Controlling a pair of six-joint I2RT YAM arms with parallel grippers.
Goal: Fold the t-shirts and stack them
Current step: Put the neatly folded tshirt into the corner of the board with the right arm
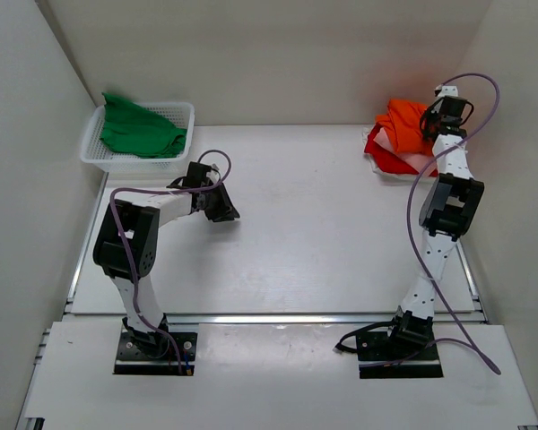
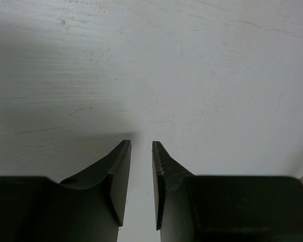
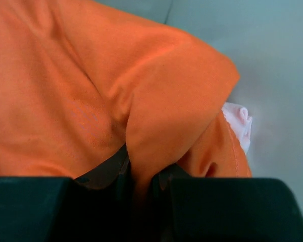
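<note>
Top view: the white table [image 1: 323,224] carries two groups of items, well apart. At the 10 o'clock corner stands a white plastic mesh basket [image 1: 94,148], and a crumpled green cloth t-shirt [image 1: 139,130] lies inside it, heaped above the rim. At the 2 o'clock corner lies a loose pile: a bright orange cloth t-shirt [image 1: 403,121] on top, a red cloth t-shirt [image 1: 381,152] showing at the pile's 8 o'clock edge, and a pale pink cloth t-shirt [image 1: 417,161] showing at its 5 o'clock edge. None of the shirts is neatly folded. The right gripper [image 1: 433,116] sits on the orange shirt at the pile's 3 o'clock side, its arm stretched far forward. In the right wrist view this gripper [image 3: 141,176] is clenched on a fold of the orange shirt [image 3: 65,75], the cloth pinched between the jaws; a small tuft of the pink shirt [image 3: 240,123] shows at 3 o'clock. The left gripper [image 1: 220,204] hangs over bare table, near the basket at its 4 o'clock. In the left wrist view the left gripper [image 2: 141,146] is released, its jaws only narrowly parted, with nothing between them.
</note>
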